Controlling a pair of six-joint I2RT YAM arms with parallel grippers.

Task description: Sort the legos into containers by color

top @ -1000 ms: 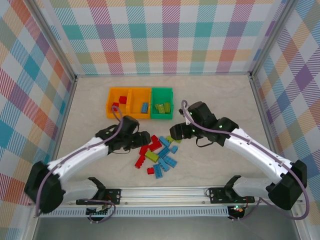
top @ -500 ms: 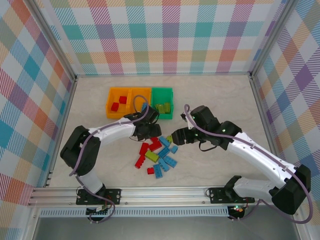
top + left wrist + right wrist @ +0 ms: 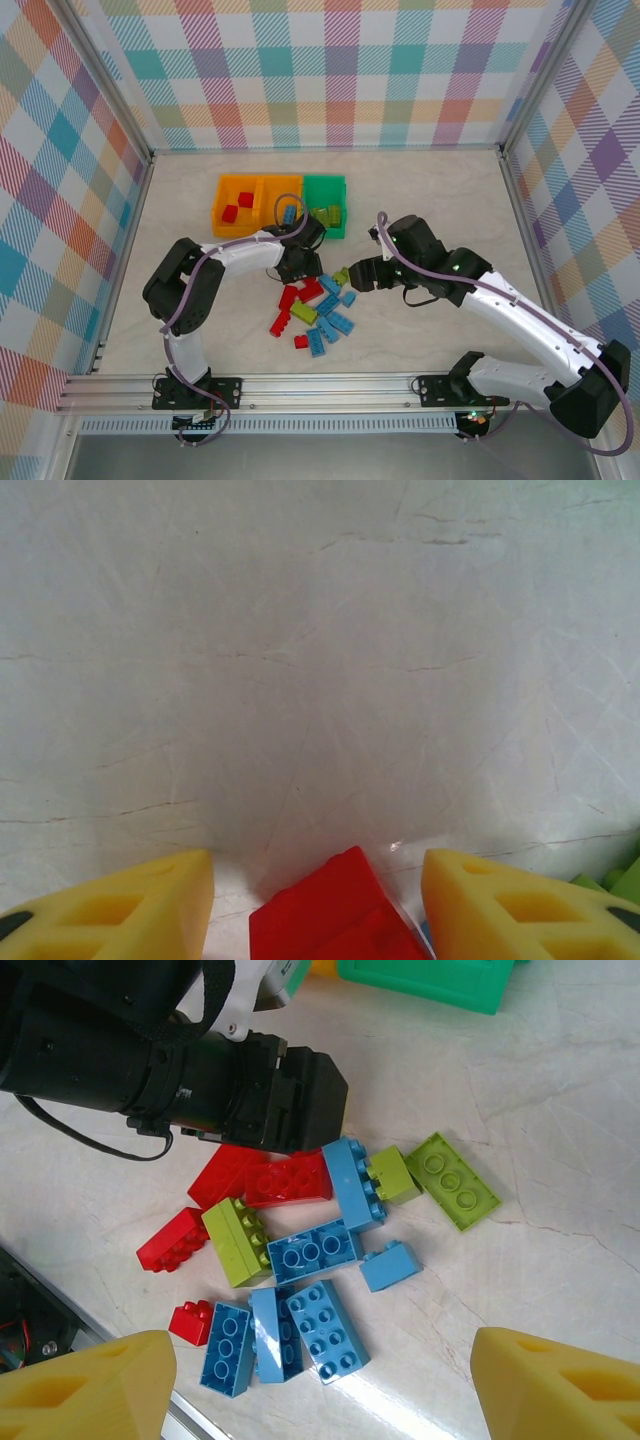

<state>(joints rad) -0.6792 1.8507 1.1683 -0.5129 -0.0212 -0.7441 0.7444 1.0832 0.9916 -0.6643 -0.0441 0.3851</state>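
Observation:
Three containers stand in a row at the back: an orange bin [image 3: 228, 190] with red bricks, an orange bin [image 3: 270, 192] with a blue brick, and a green bin [image 3: 322, 188] with lime bricks. The loose legos [image 3: 315, 305] lie in a pile in front of them. My left gripper [image 3: 303, 262] is at the pile's upper left edge. In the left wrist view its jaws [image 3: 315, 910] straddle a red brick [image 3: 335, 920], with a gap on each side. My right gripper [image 3: 362, 275] [image 3: 325, 1390] hangs open above the pile's right side, over several blue bricks [image 3: 325, 1330], with nothing between its fingers.
In the right wrist view the left arm's black wrist [image 3: 240, 1080] covers the pile's top left. A lime brick [image 3: 452, 1180] lies apart at the pile's right. A metal rail [image 3: 330, 385] runs along the near edge, and checked walls enclose the table.
My left arm swung right, bringing its gripper onto the pile's upper edge, and its jaws have narrowed around the red brick. My right gripper drifted slightly right and opened a little.

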